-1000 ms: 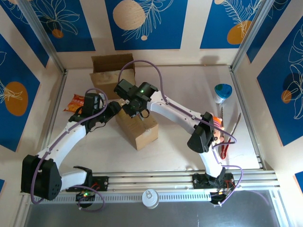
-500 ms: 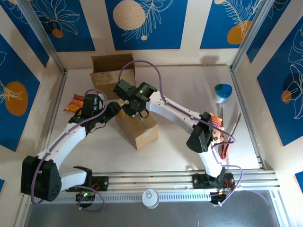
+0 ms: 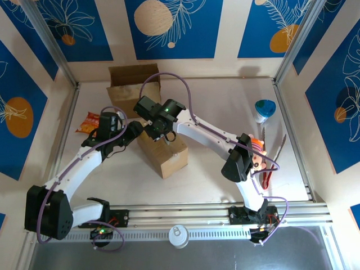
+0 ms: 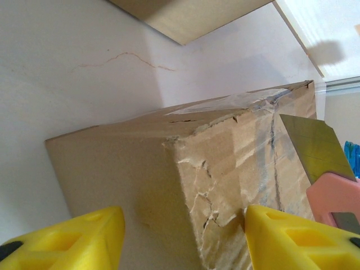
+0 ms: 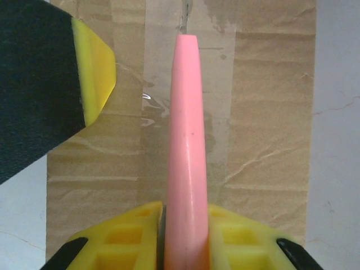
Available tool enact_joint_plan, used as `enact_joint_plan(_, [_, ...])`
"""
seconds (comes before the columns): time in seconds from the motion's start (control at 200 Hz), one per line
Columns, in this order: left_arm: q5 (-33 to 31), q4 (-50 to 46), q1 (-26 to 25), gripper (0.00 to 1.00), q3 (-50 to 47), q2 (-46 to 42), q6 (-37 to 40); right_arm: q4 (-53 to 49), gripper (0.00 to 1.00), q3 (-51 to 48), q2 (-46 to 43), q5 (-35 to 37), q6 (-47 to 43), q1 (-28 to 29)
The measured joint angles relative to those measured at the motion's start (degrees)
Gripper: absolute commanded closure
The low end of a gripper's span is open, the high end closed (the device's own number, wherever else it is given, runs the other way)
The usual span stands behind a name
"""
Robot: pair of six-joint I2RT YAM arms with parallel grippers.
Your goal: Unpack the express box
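— From above?
— The box (image 3: 163, 153) lies mid-table (image 3: 225, 107), the left gripper (image 3: 135, 130) at its far end, the right gripper (image 3: 159, 135) over it
— Left wrist?
— Jaws half-wide astride a box corner; whether they press it, I cannot tell. A knife (image 4: 332, 197) is beside it
— Right wrist?
— Jaws clamp the pink knife above the taped seam

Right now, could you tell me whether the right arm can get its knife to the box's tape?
Probably yes: the right pincer holds the pink knife over the tape on the box, the left pincer off to one side.
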Motion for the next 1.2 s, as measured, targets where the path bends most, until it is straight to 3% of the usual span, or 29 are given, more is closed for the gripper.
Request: enact_joint_plan(1.196, [0.79, 1.95, 0.55, 0.44, -1.66, -0.72, -0.9, -3.39, 1.0, 0.85, 1.49, 1.31, 3.04, 0.76])
